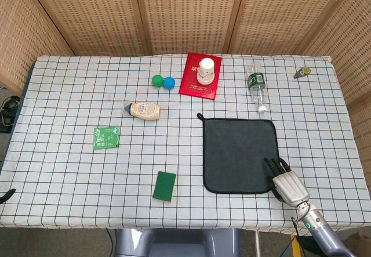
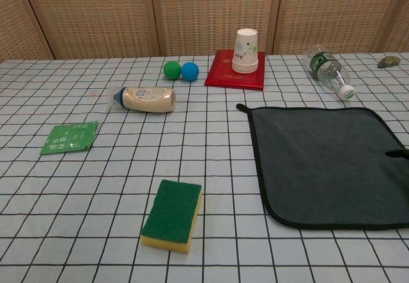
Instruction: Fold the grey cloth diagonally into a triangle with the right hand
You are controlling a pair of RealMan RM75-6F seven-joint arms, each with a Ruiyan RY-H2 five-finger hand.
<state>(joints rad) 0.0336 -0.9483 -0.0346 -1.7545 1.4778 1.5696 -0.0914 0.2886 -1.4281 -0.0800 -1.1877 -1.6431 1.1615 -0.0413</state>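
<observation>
The grey cloth [image 1: 239, 154] [image 2: 323, 161] lies flat and unfolded on the checked table, right of centre, with a small loop at its far left corner. My right hand [image 1: 287, 183] sits at the cloth's near right corner, its dark fingers [image 1: 274, 165] stretched out over the cloth's edge and holding nothing. The chest view shows only one dark fingertip [image 2: 399, 153] at the right border. A dark tip [image 1: 6, 196] at the left border of the head view may be my left hand; how it is posed is hidden.
A green sponge [image 1: 164, 186] lies front centre, with a green packet [image 1: 106, 137] and a lying sauce bottle [image 1: 144, 110] to the left. Behind the cloth are two balls [image 1: 163, 82], a red book with paper cups [image 1: 201, 74], a water bottle [image 1: 255, 84] and a small object [image 1: 302, 72].
</observation>
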